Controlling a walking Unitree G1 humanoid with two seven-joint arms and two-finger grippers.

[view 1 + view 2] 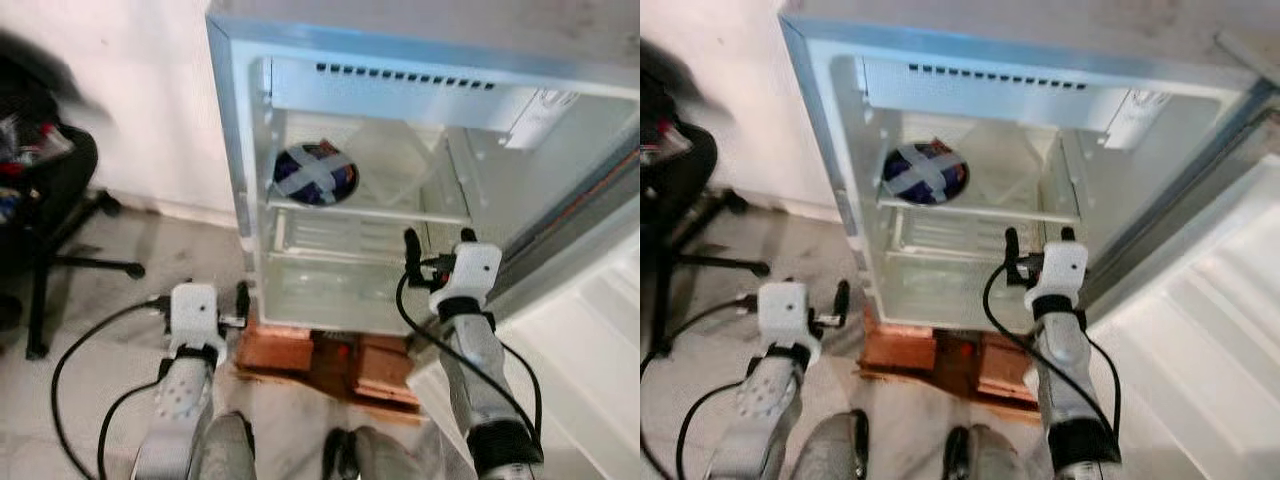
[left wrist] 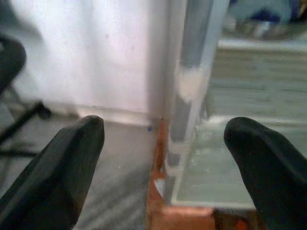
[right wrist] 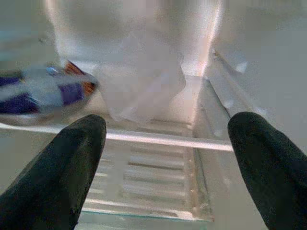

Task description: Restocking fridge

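Fridge (image 1: 420,130) stands open in front of the robot, its door (image 1: 590,330) swung out beyond the right arm; on the glass shelf (image 1: 400,212) inside sits a round blue-and-white package (image 1: 315,173), up and to the left of the right gripper (image 1: 438,245), with a crumpled clear plastic bag (image 3: 144,86) just beside it; the right gripper hovers at the mouth of the fridge below that shelf, fingers (image 3: 72,163) spread apart and holding nothing; the left gripper (image 1: 215,300) hangs lower, outside the fridge by its left edge, fingers (image 2: 57,163) likewise spread and empty; the fridge rests on reddish bricks (image 1: 330,365) just ahead of the left gripper; a black office chair (image 1: 45,190) stands well off to its left on the floor (image 1: 120,235).
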